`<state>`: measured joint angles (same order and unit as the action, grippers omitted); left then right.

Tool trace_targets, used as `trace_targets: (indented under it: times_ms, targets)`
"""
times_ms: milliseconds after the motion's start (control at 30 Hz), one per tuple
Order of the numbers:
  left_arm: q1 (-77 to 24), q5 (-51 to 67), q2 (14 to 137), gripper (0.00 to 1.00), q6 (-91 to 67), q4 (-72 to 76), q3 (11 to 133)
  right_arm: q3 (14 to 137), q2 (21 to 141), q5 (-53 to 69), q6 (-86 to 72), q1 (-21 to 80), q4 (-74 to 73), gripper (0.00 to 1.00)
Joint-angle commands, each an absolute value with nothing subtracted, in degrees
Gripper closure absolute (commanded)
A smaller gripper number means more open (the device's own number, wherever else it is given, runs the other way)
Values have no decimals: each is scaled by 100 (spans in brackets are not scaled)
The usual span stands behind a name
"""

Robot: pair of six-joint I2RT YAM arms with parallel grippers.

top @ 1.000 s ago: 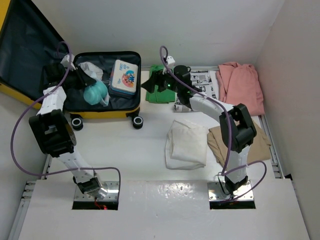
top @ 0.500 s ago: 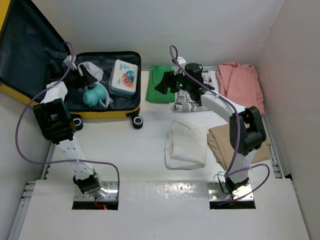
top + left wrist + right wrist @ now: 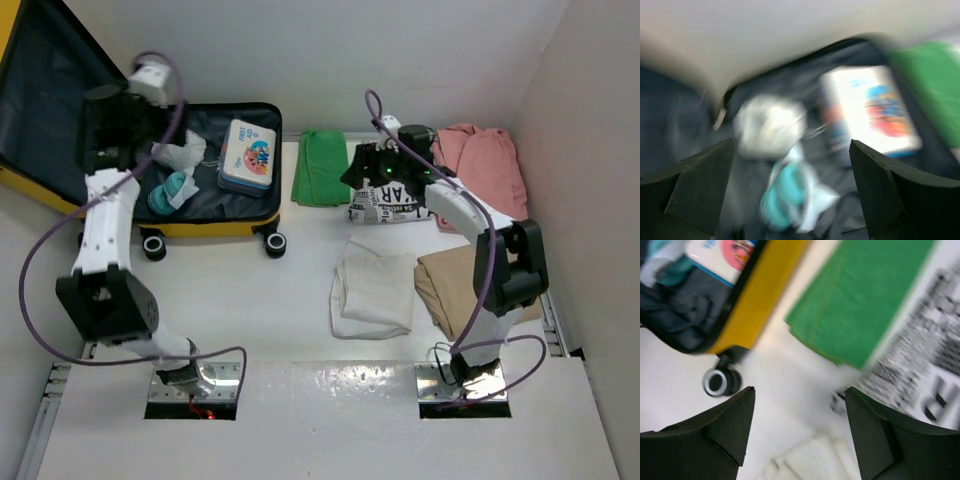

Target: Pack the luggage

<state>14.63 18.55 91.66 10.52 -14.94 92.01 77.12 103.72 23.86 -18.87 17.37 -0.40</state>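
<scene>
Beneath the left gripper [image 3: 790,150], jaws released wide and empty, the small yellow hard-shell suitcase [image 3: 215,228] lies open: a teal-and-white soft bundle [image 3: 782,192] sits below the gap between the jaws, a crumpled white wad [image 3: 769,125] beyond it, a white-and-blue tin box [image 3: 872,112] toward the right-hand jaw. The right gripper [image 3: 797,405], jaws also spread on nothing, hangs over the white tabletop [image 3: 785,365], a folded green cloth [image 3: 865,295] just ahead of them.

Inside the luggage [image 3: 215,228] we find a tin box [image 3: 248,154] blocking the right end, a white bundle [image 3: 185,152] and a teal bundle [image 3: 166,192] crowding the left; bare lining [image 3: 218,200] lies open between them.
</scene>
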Motion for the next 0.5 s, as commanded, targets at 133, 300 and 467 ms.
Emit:
trace_targets:
  times_ms: [133,300,467]
  targets:
    - [-1719,2900,8323,3,3155,-2777,8035,6769,9168,2057,-1810,643,-1360,28]
    - [-3565,2926,9198,1,3322,-2777,7989,6269,8737,2206,-1837,-289,-2318,28]
    - [-4525,2963,10290,1,3322,-2777,8665,5714,8183,2381,-1468,-896,-2715,28]
